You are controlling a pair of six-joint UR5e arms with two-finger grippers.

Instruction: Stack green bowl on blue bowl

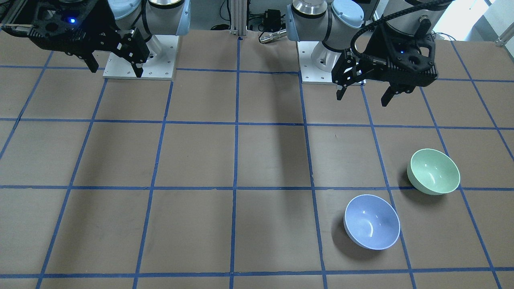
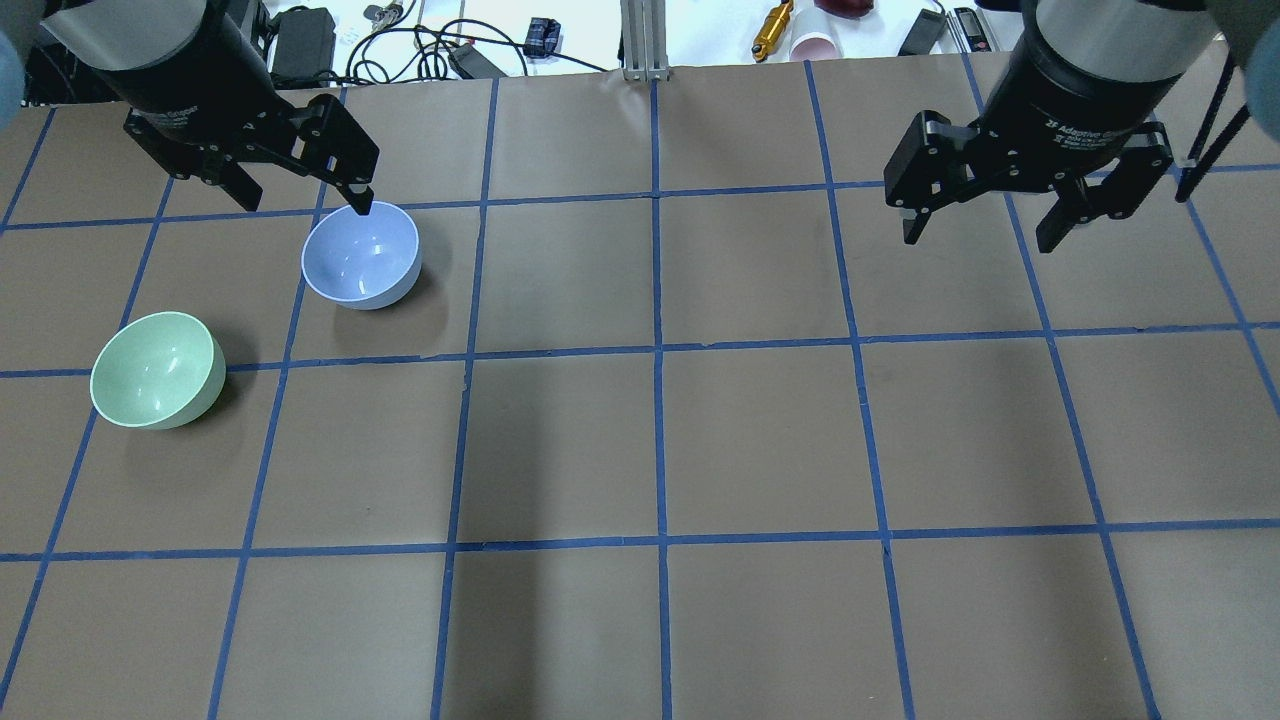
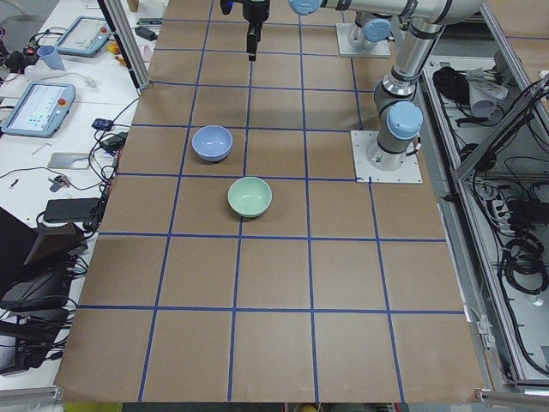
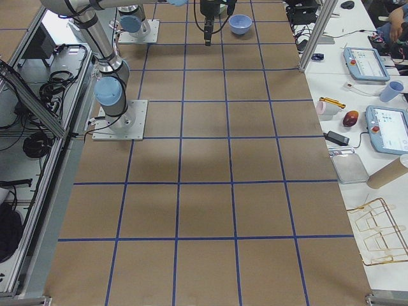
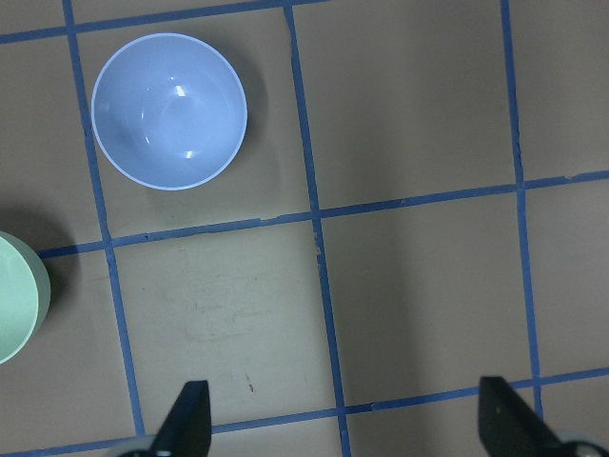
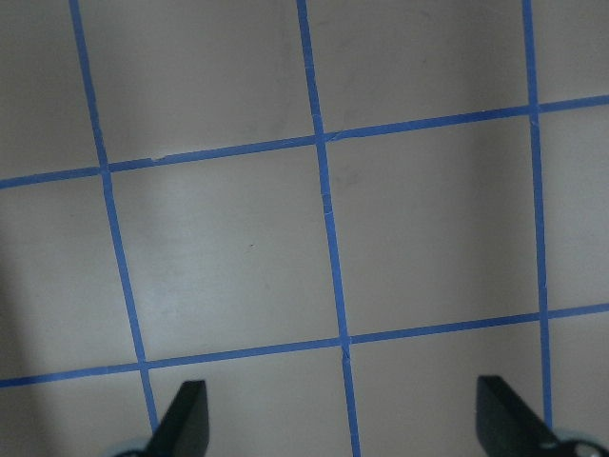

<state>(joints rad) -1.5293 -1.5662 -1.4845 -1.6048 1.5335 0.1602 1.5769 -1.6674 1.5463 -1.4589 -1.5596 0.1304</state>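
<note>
- The tabletop (image 2: 760, 440) is covered in brown paper and ruled into squares by blue tape. Its middle and the robot's right half lie bare. Cables and small gadgets crowd the strip beyond its far edge.
- The right end effector (image 2: 978, 238) hangs above the tabletop with its fingers spread, grasping nothing. Its wrist housing reads "2F Adaptive"; the remainder is too small to read.
- The left end effector (image 1: 362, 98) is likewise released and empty, raised near its arm's base plate.
- The green bowl (image 2: 155, 368) sits upright on the robot's left side.
- The blue bowl (image 2: 362, 255) sits upright, apart from the green bowl, farther out and nearer the centre.
</note>
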